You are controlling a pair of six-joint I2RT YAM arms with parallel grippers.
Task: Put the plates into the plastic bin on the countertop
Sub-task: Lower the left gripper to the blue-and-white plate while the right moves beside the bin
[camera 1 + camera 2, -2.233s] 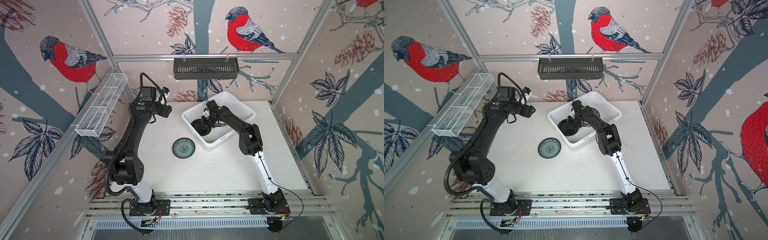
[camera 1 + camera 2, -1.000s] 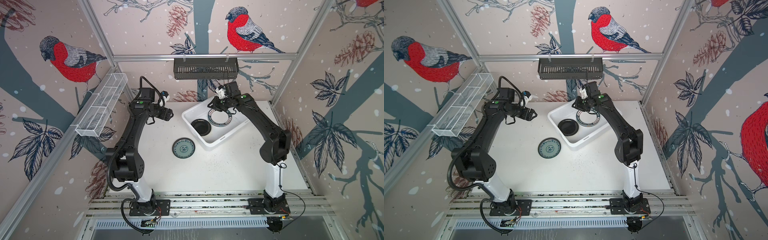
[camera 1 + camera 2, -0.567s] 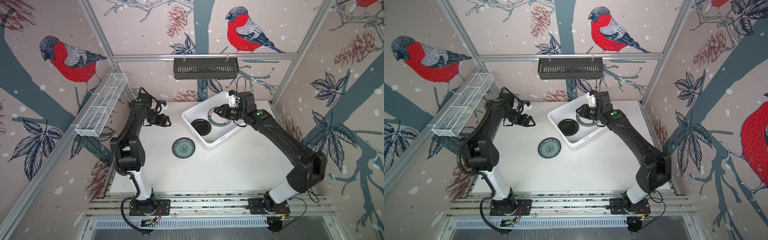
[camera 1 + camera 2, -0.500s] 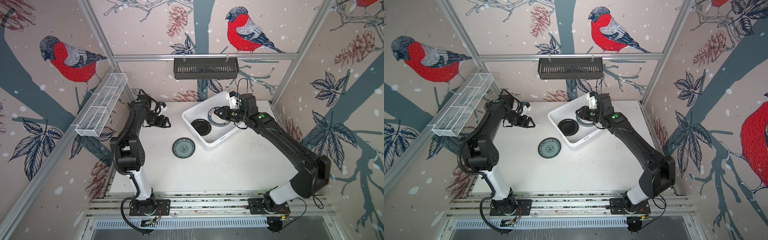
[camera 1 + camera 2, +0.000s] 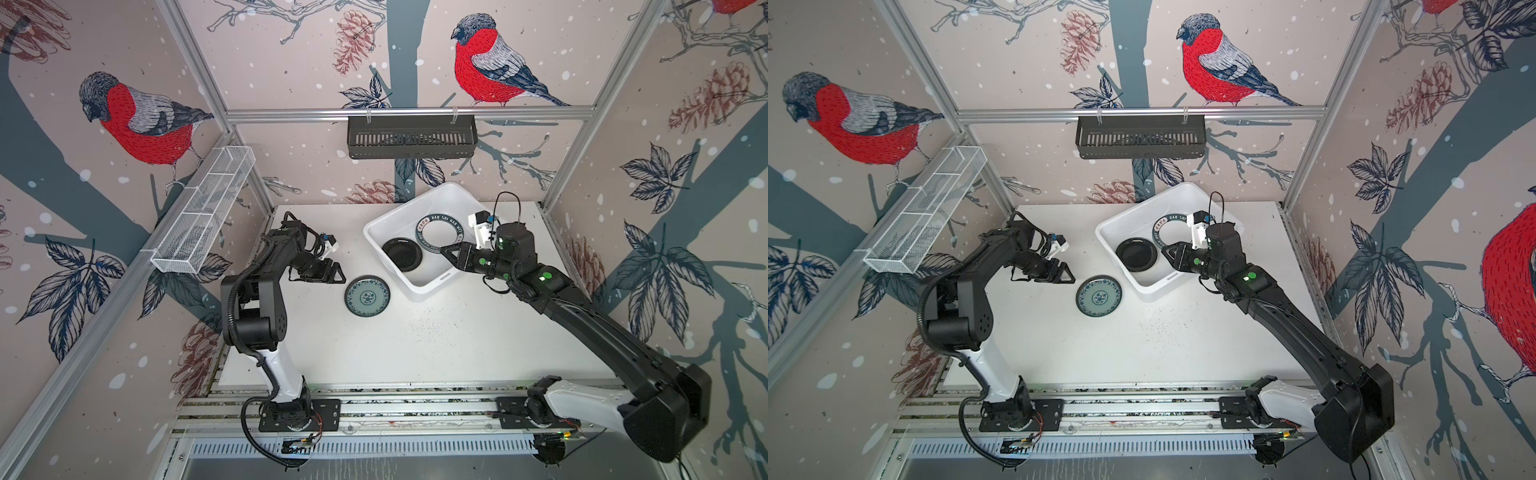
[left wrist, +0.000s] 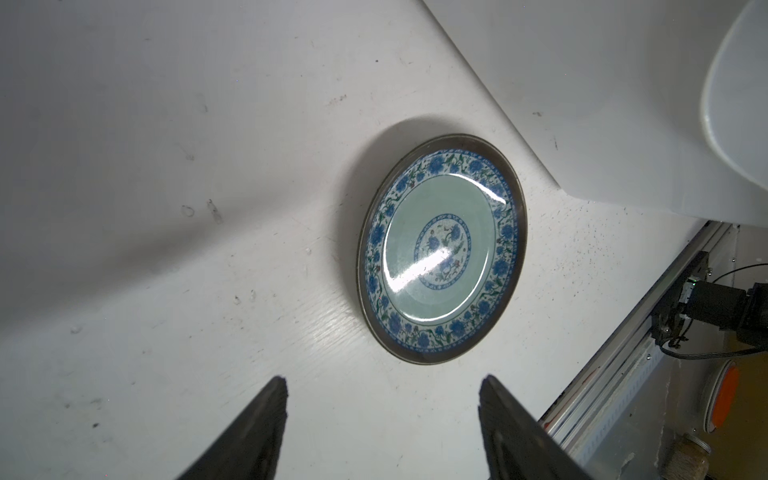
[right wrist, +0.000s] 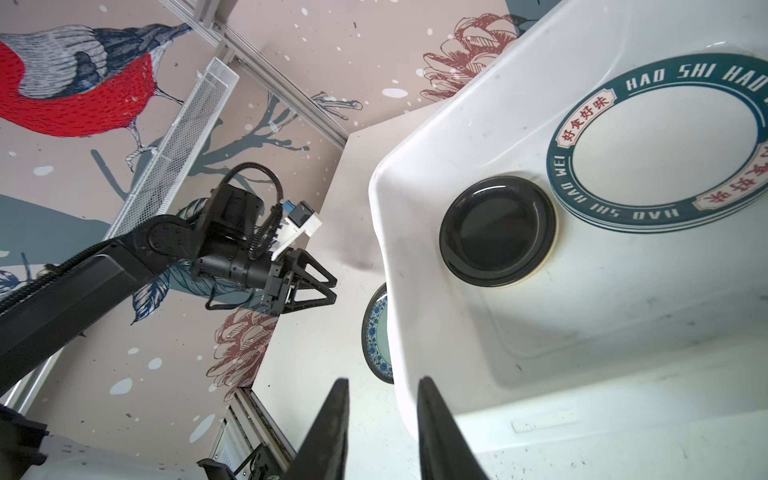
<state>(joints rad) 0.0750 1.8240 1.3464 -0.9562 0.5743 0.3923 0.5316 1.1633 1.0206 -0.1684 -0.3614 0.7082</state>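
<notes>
Our right gripper point(image 5: 444, 250) has backed off over the plastic bin point(image 5: 428, 286), jaws slightly apart and empty: lettered-rim plate point(image 5: 439, 232) delivered. Left gripper point(image 5: 341, 275), jaws wide, has swung down by the teal patterned plate point(image 5: 367, 297) on the countertop point(image 5: 415, 340); we reckon that's next.

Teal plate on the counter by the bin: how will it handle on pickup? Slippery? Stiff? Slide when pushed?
The teal plate looks rigid, so likely no flex. Strong glare suggests a slick glaze; a rim pinch may slip. Lying flat on the countertop with a low rim, it would probably slide, not tip, if nudged.
</notes>
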